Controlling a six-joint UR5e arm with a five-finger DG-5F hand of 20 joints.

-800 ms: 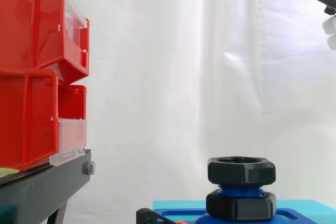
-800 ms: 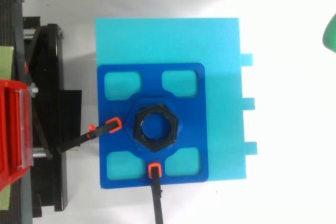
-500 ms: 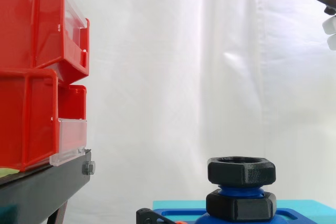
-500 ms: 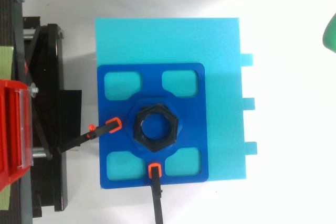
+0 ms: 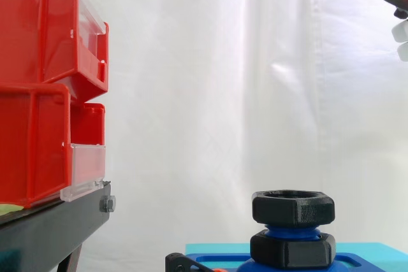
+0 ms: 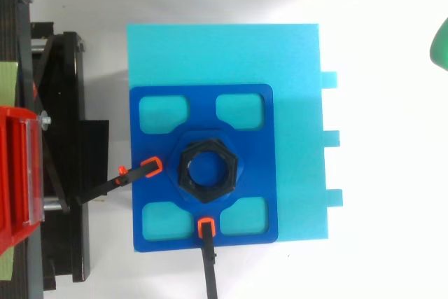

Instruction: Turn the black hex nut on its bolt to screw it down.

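When viewed from the side: seeing black hex nut (image 5: 292, 207) seated level at the very top of the blue bolt (image 5: 292, 230), not yet run down. Short band of blue thread showing under it, then a second black nut (image 5: 292, 250) lower on the same bolt, near the base.

From above: looking straight down the nut's bore (image 6: 208, 171), roughly mid-way across the dark blue plate (image 6: 262, 166), between four rounded cutouts. Plate lying on a cyan block (image 6: 224, 54), in its lower left part as the top view has it. Three small tabs along the block's right edge.

Two black clamps with orange tips at the plate:
- first clamp (image 6: 149, 167) just left of the nut
- other clamp (image 6: 206, 227) just below the nut

Left of the block: black stand (image 5: 51, 234) carrying stacked red bins (image 5: 38, 93) with clear front lips. White curtain (image 5: 204, 93) behind everything.

Then the hand (image 5: 401, 31): just a sliver at the top right corner of the side view, well above and right of the nut, well apart from it. Same hand as a green blur (image 6: 441, 45) at the right edge from above. Open or closed: can't tell.
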